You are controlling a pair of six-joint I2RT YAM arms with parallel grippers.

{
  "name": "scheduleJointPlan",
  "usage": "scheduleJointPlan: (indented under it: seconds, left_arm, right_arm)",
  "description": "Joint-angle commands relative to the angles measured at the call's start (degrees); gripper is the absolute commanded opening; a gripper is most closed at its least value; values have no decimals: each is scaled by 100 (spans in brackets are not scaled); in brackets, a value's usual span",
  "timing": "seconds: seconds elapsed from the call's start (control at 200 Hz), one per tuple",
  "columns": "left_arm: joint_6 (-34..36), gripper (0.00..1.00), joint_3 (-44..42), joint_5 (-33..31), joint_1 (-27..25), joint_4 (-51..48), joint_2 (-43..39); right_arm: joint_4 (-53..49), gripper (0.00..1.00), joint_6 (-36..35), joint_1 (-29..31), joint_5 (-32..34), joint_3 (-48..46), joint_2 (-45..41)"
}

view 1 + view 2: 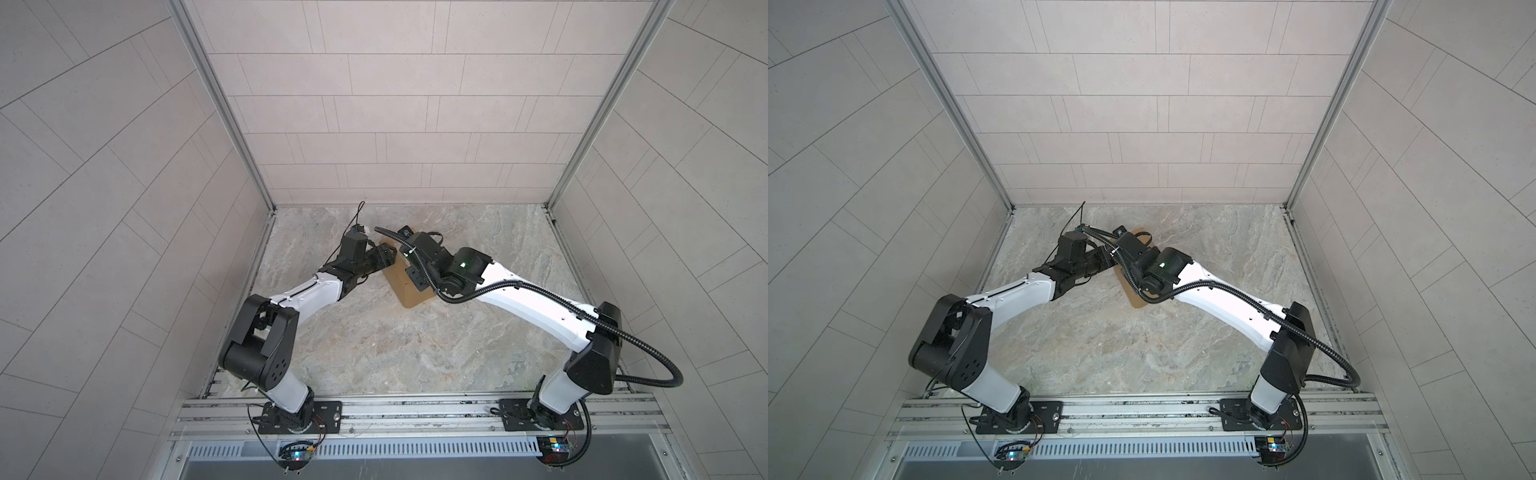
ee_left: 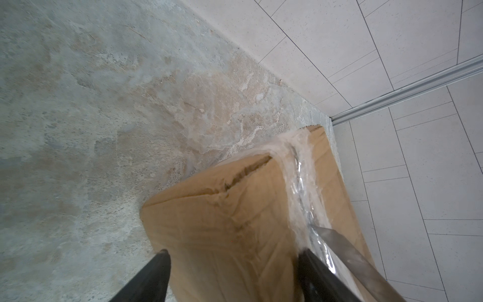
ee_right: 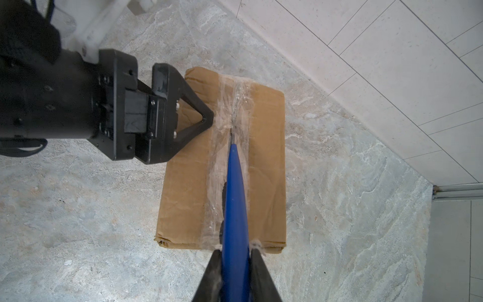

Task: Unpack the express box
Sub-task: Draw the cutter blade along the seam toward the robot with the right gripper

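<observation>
The right end effector (image 3: 236, 253) clamps a knife (image 3: 235, 196) laid along the box's (image 3: 266, 157) taped seam (image 3: 239, 99), tip midway; the rest runs straight ahead. Beside the tip, the left end effector (image 2: 234, 256), spread wide, braces the box on the worktop (image 3: 339, 183).

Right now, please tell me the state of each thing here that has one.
express box: closed, lying flat, dented
tape: crinkled, along the seam
blue-handled blade: tip at the taped seam
right pincer: shut on the blade's handle
left pincer: spread wide astride the box's side, grip unclear
</observation>
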Motion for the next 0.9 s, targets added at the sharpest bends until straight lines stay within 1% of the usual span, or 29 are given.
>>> scheduleJointPlan:
  seconds: [0.0,0.095,0.3,0.426,0.591,0.741,0.896]
  left_arm:
    - [32,79,-184,-277,34,-483,192]
    - [6,79,-188,-300,34,-480,215]
    - [-12,78,-175,-322,29,-509,239]
    - [14,78,-166,-307,33,-524,219]
    - [5,78,-166,-274,34,-502,201]
    - [14,78,-167,-293,34,-548,177]
    - [-11,78,-156,-382,34,-630,184]
  right_arm:
    - [-393,0,59,7,-11,78,117]
    - [-583,0,101,14,-157,35,19]
    - [-900,0,8,20,-251,-184,-238]
    - [-818,0,-40,21,-386,-231,-235]
    - [-550,0,-34,15,-556,-20,35]
    - [-775,0,-55,7,-425,242,222]
    - [-1181,0,-108,11,-298,312,117]
